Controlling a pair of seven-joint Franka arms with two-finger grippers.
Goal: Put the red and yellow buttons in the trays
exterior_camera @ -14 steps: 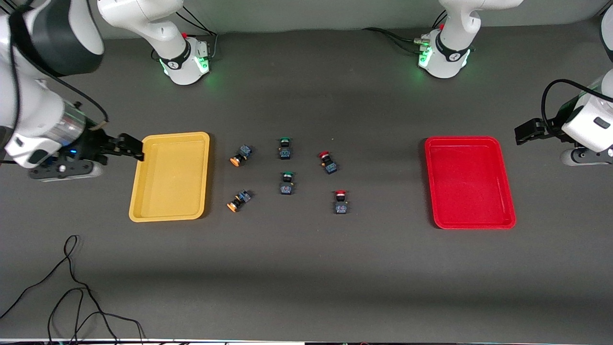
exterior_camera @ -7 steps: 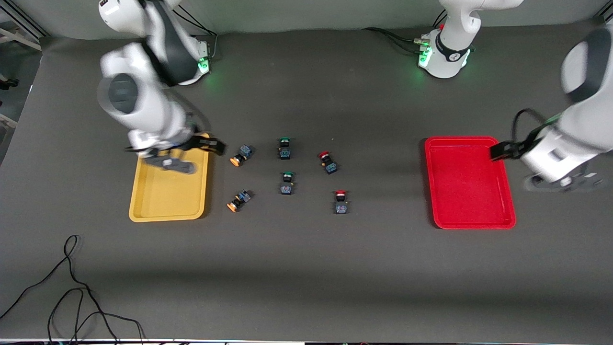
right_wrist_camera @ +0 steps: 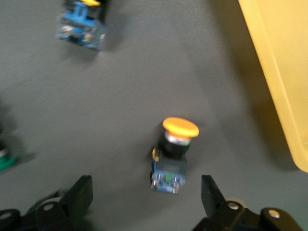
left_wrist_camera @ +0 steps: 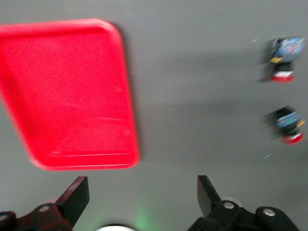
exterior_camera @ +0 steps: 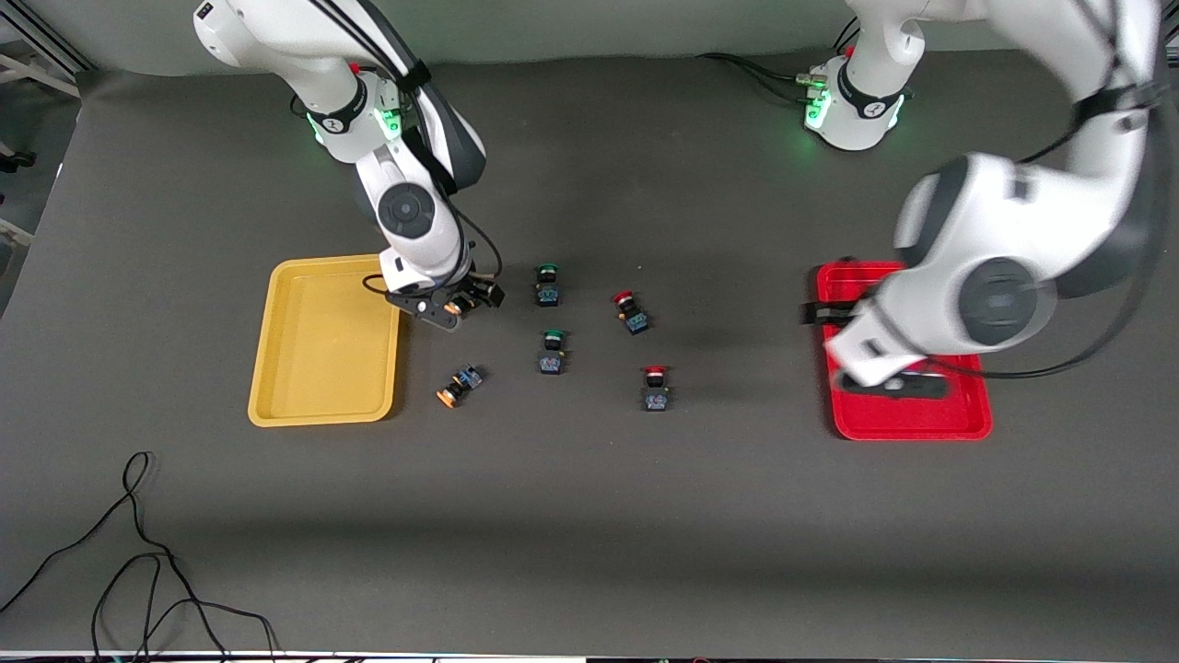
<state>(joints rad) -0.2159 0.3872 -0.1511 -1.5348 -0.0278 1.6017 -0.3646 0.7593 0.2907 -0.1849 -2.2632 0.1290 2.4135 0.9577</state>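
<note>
Two yellow-capped buttons lie beside the yellow tray (exterior_camera: 327,341). One (exterior_camera: 454,305) lies under my right gripper (exterior_camera: 472,297); the other (exterior_camera: 458,385) is nearer the front camera. In the right wrist view the first button (right_wrist_camera: 173,151) lies on its side just ahead of my open right gripper (right_wrist_camera: 147,197), untouched. Two red-capped buttons (exterior_camera: 631,311) (exterior_camera: 655,388) lie mid-table and also show in the left wrist view (left_wrist_camera: 284,60) (left_wrist_camera: 288,127). My left gripper (exterior_camera: 818,313) is open and empty over the red tray's (exterior_camera: 958,419) rim. In its wrist view the left gripper (left_wrist_camera: 142,195) is beside the red tray (left_wrist_camera: 67,91).
Two green-capped buttons (exterior_camera: 547,285) (exterior_camera: 552,353) lie between the yellow and red ones. A loose black cable (exterior_camera: 138,552) lies near the table's front edge at the right arm's end. The left arm's bulk covers much of the red tray.
The right gripper swung from over the yellow tray to over the yellow button. The left arm swung inward across the red tray toward the buttons. No button has moved.
</note>
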